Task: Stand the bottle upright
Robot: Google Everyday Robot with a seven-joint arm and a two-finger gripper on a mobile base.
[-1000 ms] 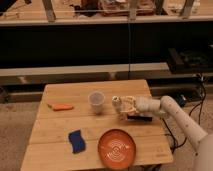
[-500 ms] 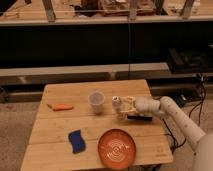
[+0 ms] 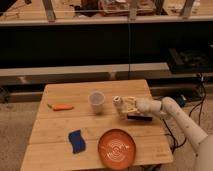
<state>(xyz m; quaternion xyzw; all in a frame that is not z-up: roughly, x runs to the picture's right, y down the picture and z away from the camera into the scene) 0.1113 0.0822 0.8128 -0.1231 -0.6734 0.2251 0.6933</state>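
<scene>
While the arm reaches in from the right, the tool [image 3: 126,106] is clamped on the bottle [image 3: 118,103], which sits roughly upright right of centre on the bench [image 3: 55,125], just right of the plastic cup [image 3: 96,101], with the orange plate [image 3: 116,148] near and the blue sponge [image 3: 76,141] near-left.
</scene>
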